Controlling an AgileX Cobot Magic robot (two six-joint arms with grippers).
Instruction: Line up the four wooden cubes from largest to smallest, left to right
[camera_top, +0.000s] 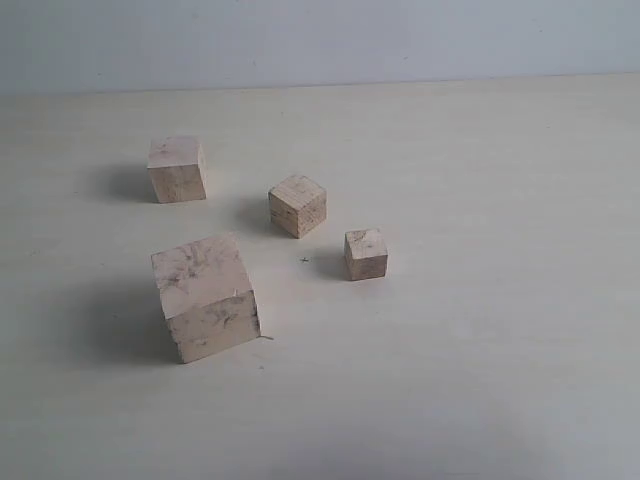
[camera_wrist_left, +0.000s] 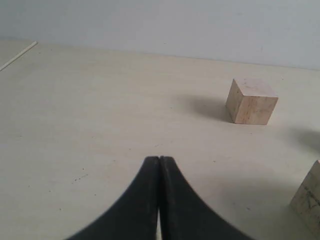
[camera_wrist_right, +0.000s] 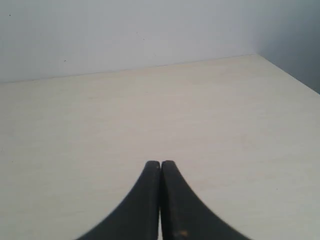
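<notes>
Four pale wooden cubes stand apart on the light table. The largest cube is at the front left, smudged dark. A mid-large cube sits behind it at the back left. A smaller cube is near the middle, turned corner-on. The smallest cube lies to its right and nearer. An edge of the largest cube shows in the left wrist view. My left gripper is shut and empty over bare table. My right gripper is shut and empty. Neither gripper shows in the exterior view.
A pale wall rises behind the table's far edge. In the right wrist view the table's corner and side edge run close by. A thin pale strip lies at the table's border in the left wrist view.
</notes>
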